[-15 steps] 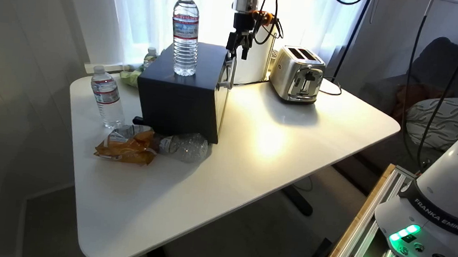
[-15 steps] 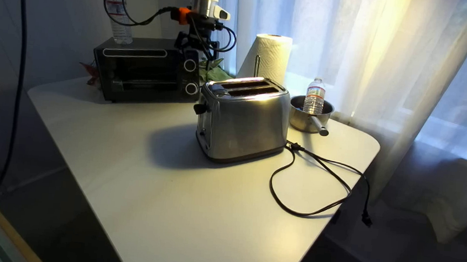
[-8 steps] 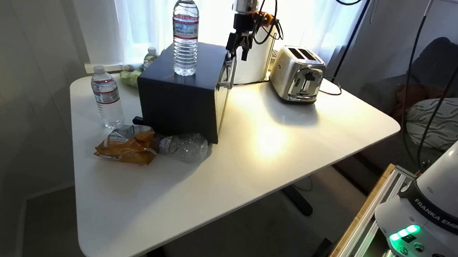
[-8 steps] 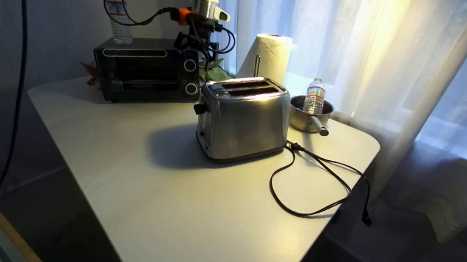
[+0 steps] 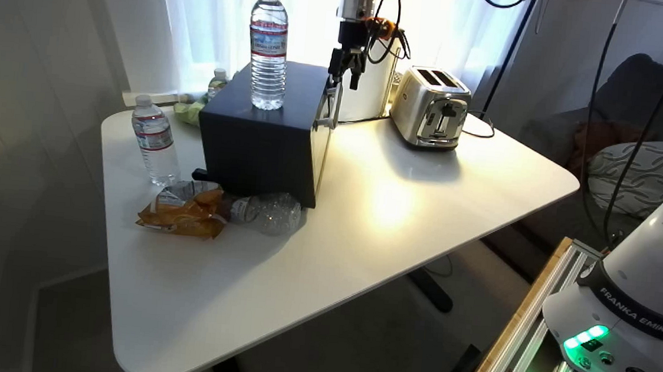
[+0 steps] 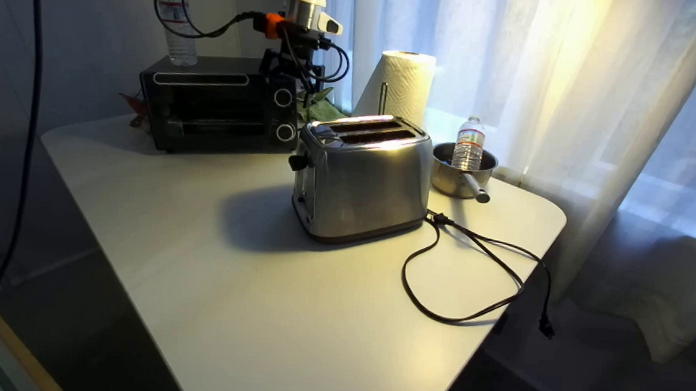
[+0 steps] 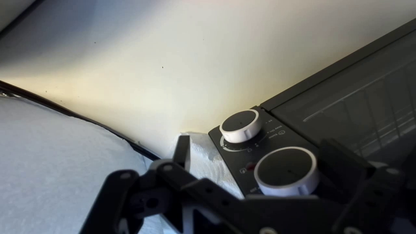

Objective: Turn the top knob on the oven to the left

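Note:
The black oven (image 5: 257,156) stands on the white table, a bottle on its top; its front shows in an exterior view (image 6: 203,137). Its top knob (image 6: 282,97) has a pale ring and sits above the lower knob (image 6: 285,132). In the wrist view the top knob (image 7: 284,167) is the nearer, larger one; the lower knob (image 7: 240,126) lies beyond it. My gripper (image 7: 263,148) is open, one finger on each side of the top knob, with a gap on the left. Contact on the right is too dark to tell. The gripper (image 5: 344,80) is at the oven's upper front edge.
The silver toaster (image 6: 361,184) stands near the oven's knob side. A paper towel roll (image 6: 409,88) is behind it, beside a pot (image 6: 448,178) holding a bottle. A water bottle (image 5: 268,51) stands on the oven. An orange bag (image 5: 184,213) lies by the oven's side.
My gripper has shifted very slightly down and turned a little at the oven's front. The oven, toaster and bottles have not moved.

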Available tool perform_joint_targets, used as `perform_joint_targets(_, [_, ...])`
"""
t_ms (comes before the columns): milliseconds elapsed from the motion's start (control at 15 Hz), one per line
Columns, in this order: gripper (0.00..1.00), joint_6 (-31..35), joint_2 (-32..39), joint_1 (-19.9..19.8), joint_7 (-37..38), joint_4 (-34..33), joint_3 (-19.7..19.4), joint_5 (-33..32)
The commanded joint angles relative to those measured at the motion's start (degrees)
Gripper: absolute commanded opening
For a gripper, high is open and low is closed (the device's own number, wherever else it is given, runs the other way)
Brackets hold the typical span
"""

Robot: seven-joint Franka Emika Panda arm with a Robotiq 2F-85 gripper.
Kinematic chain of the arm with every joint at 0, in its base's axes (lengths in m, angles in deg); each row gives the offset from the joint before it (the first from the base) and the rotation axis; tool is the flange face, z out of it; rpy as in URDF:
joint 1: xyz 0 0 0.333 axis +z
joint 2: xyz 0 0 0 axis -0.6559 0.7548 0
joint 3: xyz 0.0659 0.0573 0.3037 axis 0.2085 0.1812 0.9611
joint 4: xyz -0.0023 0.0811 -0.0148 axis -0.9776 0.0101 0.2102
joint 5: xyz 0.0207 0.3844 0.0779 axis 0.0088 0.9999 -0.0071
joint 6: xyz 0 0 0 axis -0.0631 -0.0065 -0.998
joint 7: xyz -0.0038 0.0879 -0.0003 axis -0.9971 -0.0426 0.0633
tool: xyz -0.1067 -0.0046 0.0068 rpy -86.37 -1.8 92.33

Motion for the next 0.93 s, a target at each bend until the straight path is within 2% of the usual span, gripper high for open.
perform_joint_targets(0, [1.00,-0.83,0.65,-0.91,-1.05,-0.40,0.56,1.24])
perform_joint_targets(467, [1.00,-3.04,-1.29,-0.91,-0.41,-0.36,0.96,2.51])
perform_joint_targets(867, [1.00,-8.01,-6.07,0.80,7.19,-0.49,-1.02,0.79])
